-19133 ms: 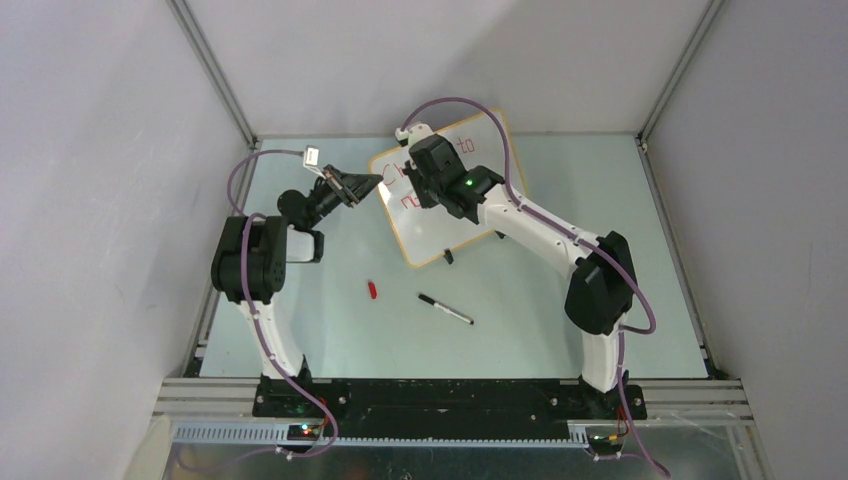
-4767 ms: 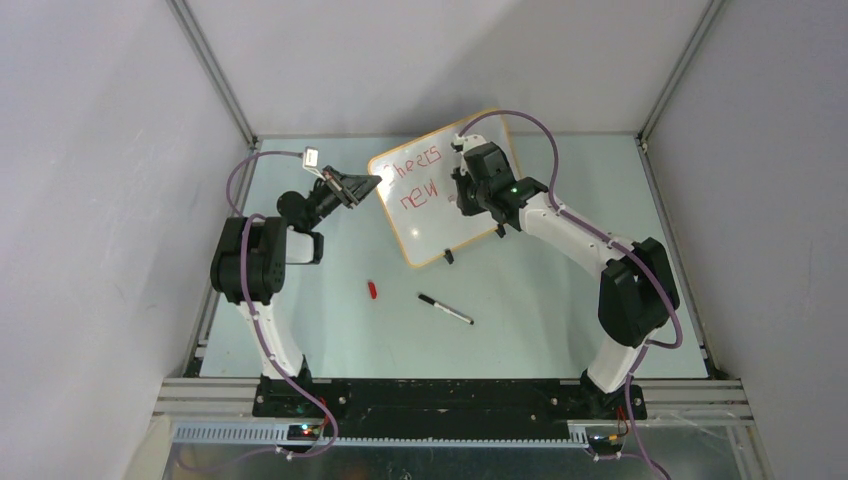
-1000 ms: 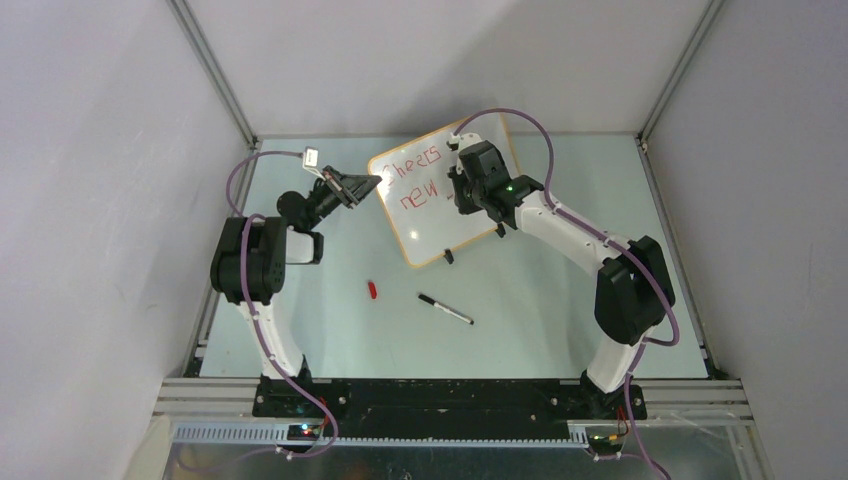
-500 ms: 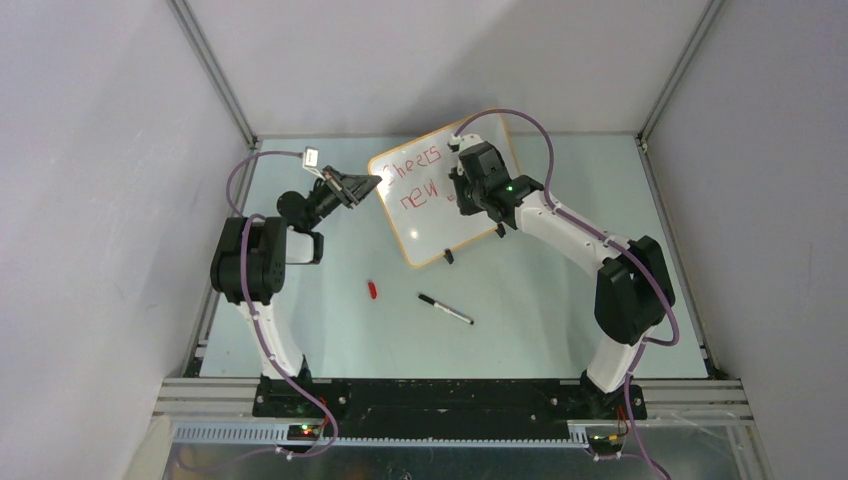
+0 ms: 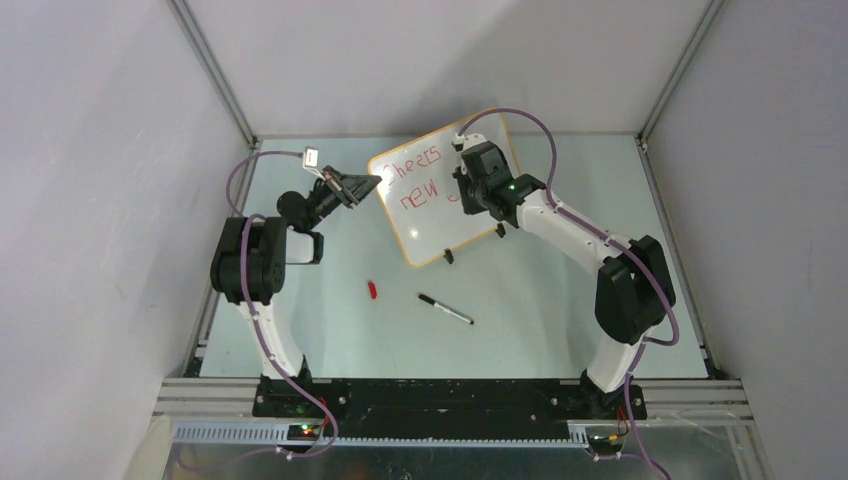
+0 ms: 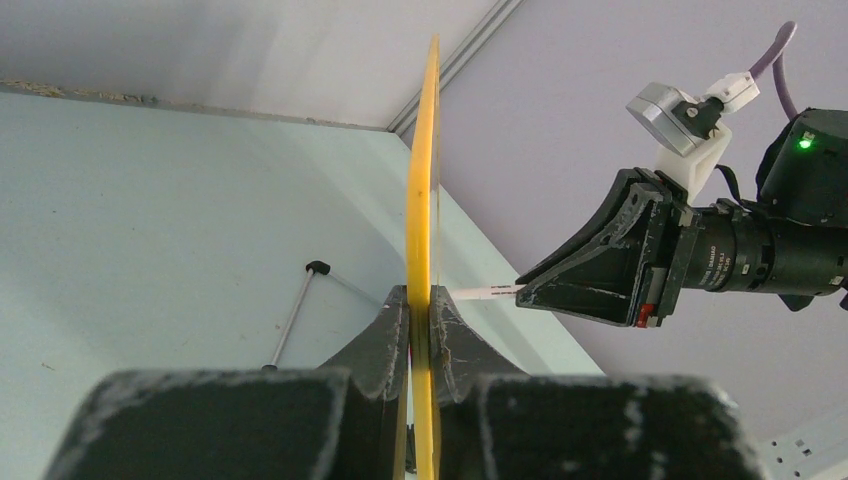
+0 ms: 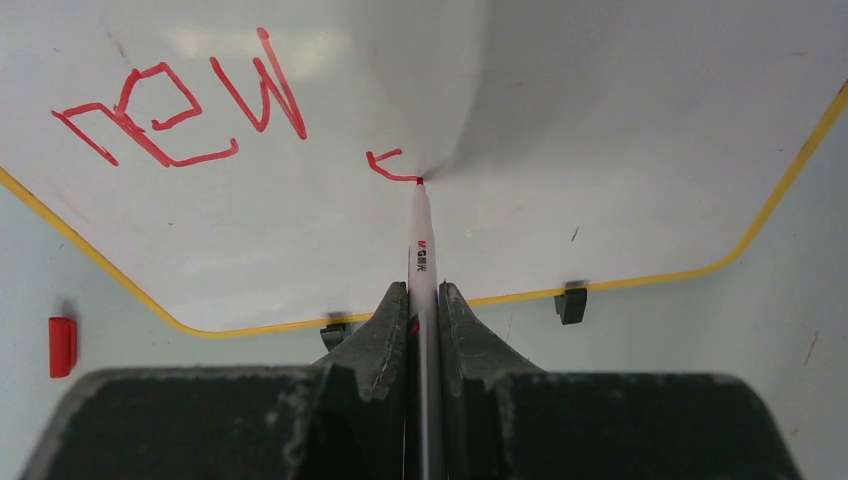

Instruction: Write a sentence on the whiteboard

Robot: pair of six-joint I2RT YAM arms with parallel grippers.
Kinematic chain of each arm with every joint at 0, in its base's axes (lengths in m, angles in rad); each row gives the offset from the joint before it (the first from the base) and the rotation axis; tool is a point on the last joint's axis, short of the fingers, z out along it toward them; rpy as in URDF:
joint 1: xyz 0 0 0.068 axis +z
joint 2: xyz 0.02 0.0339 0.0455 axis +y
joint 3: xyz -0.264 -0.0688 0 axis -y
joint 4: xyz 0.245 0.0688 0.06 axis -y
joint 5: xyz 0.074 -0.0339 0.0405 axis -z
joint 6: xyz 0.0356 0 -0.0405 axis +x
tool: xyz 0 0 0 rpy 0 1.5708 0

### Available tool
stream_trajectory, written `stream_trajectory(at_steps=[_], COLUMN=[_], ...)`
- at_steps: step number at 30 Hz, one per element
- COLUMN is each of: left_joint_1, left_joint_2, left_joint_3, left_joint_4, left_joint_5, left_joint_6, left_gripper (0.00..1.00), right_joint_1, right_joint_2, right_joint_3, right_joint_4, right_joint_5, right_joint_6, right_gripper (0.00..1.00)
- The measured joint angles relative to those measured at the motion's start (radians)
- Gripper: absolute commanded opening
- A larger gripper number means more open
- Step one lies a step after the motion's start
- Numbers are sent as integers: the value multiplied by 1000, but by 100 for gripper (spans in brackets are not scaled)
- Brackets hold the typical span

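Bench (image 5: 560, 300) carried everything. Whiteboard (image 5: 432, 228) stood at the far middle of it, propped on its black clip feet (image 7: 571, 302), turned at an angle to the bench edges.

Left arm (image 5: 255, 270) reached to the board's left edge. Left jaws were clamped on the orange rim; the left wrist view showed the board edge-on, pinched between them. Judged a steadying hold.

Right arm (image 5: 570, 235) stretched across to the board face. Right jaws were clamped tight on a red marker (image 7: 420, 240), whose tip touched the board.

A black pen (image 5: 445, 309) lay loose on the near bench, well apart from the board and not in use.

The sentence (image 5: 413, 168) was only part done: "Cheers" on the top row, "new" (image 7: 180, 110) on the second. Anything right of "Cheers" was hidden by the right arm in the top view, so I couldn't tell. Just right of "new" sat a small fresh red stroke (image 7: 385, 165), with the tip at its end.

A red cap (image 5: 372, 290) lay on the bench near the board's front corner.

Step in hand, my read: starting the next word on the second row. The next move calls for light, even tip pressure, small curved strokes heading right, and a firm left hold so the board doesn't slide or tip.
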Motion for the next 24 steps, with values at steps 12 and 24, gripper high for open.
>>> stream_trajectory(at_steps=[12, 24], left_joint_1=[0, 0], left_joint_2=[0, 0], left_joint_3=[0, 0], left_joint_4=[0, 0], left_joint_5=[0, 0], left_joint_6=[0, 0], left_gripper=[0, 0], right_joint_1=[4, 41], right_joint_2=[0, 0], right_joint_3=[-9, -16], right_joint_4=[-11, -24], right_joint_5=[0, -6], right_joint_6=[0, -2], right_gripper=[0, 0])
